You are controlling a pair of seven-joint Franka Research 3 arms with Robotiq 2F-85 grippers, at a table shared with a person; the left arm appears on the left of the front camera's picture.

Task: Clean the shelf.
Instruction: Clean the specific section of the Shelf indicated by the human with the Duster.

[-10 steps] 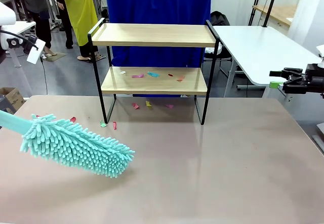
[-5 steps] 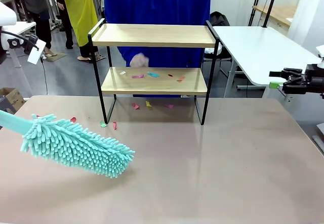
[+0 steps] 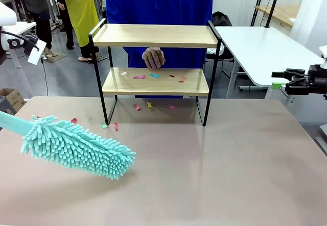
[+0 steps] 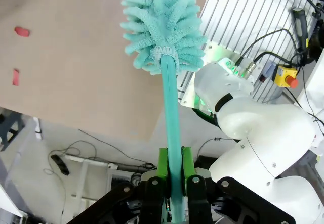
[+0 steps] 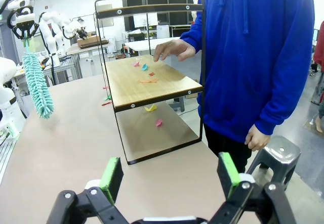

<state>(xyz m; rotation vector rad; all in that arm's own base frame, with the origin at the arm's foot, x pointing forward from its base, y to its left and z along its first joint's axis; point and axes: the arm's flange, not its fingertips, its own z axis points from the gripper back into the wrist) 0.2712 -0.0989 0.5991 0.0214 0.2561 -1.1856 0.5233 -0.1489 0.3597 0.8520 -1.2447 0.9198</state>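
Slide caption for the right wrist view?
Open right gripper faces the shelf; a person's hand is above paper scraps on its lower board; a duster hangs beyond.

The shelf (image 3: 155,35) stands at the table's (image 3: 230,159) far middle; scraps (image 3: 154,75) lie on its lower board (a person's hand (image 3: 153,57) above them); the duster (image 3: 76,147) is front-left.

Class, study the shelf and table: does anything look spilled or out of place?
Yes: small coloured scraps lie strewn over the lower board of the shelf and on the table beneath it.
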